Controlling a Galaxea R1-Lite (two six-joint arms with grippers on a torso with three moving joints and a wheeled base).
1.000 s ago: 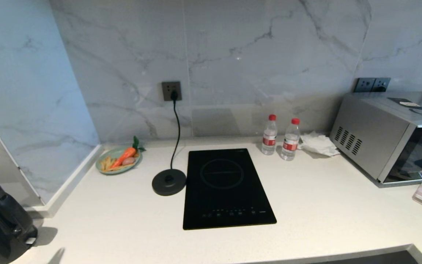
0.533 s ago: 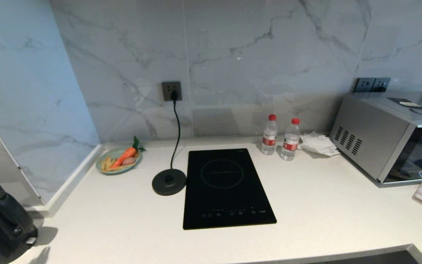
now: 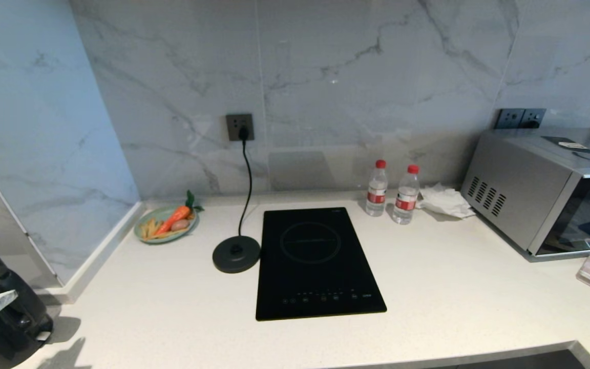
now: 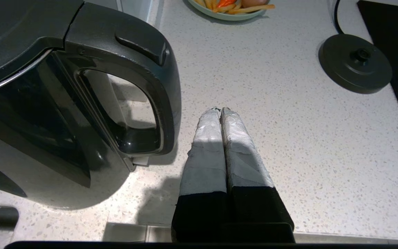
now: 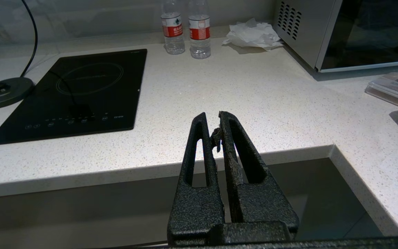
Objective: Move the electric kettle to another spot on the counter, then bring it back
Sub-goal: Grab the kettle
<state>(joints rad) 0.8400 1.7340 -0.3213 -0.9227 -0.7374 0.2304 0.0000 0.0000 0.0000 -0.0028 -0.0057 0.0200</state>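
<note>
None of the job reads as done, by my judgement: on the surface (image 3: 438, 287) I see the electric kettle (image 4: 47, 103) standing at the near-left corner, well apart from its base disc (image 4: 355, 63), and both the move out and the return trip are still owed. Left end effector (image 4: 221, 110) hangs just beside the kettle's handle with both fingers pressed together, gripping nothing; right end effector (image 5: 218, 119) is likewise shut and empty, off the surface's front edge.
</note>
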